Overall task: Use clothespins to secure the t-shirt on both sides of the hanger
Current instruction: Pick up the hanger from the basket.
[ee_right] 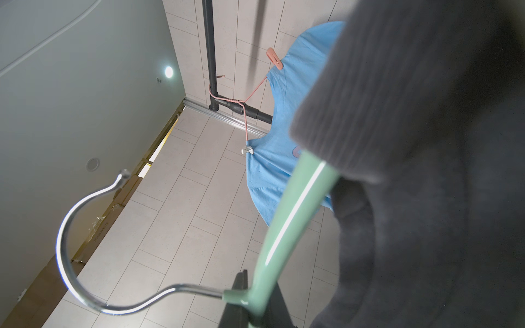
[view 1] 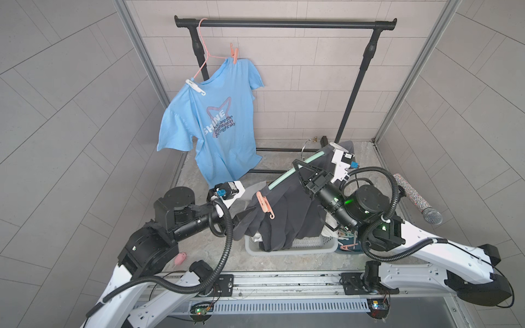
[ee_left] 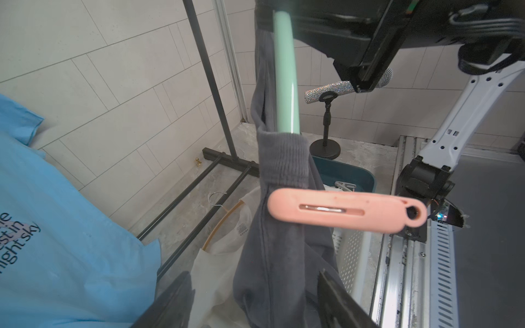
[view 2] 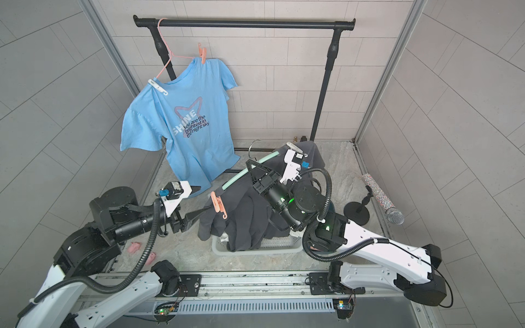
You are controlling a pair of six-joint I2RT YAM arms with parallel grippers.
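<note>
A dark grey t-shirt (view 1: 284, 215) hangs on a mint green hanger (view 1: 284, 177). My right gripper (view 1: 297, 164) is shut on the hanger at its neck, beside the metal hook (ee_right: 85, 227). A coral pink clothespin (view 1: 264, 203) is clipped on the shirt's near shoulder; it also shows in the left wrist view (ee_left: 341, 211). A white clothespin (view 1: 336, 146) sits at the far shoulder. My left gripper (view 2: 203, 200) is open just below the pink pin. Its fingers (ee_left: 338, 301) stand either side of hanging grey fabric.
A blue t-shirt (view 1: 216, 119) hangs pinned on a pink wire hanger from the black rack (view 1: 284, 24). Under the grey shirt stand a white basket (view 1: 298, 250) and a blue bin (ee_left: 346, 176). A glitter microphone (view 1: 417, 198) on a stand is at the right.
</note>
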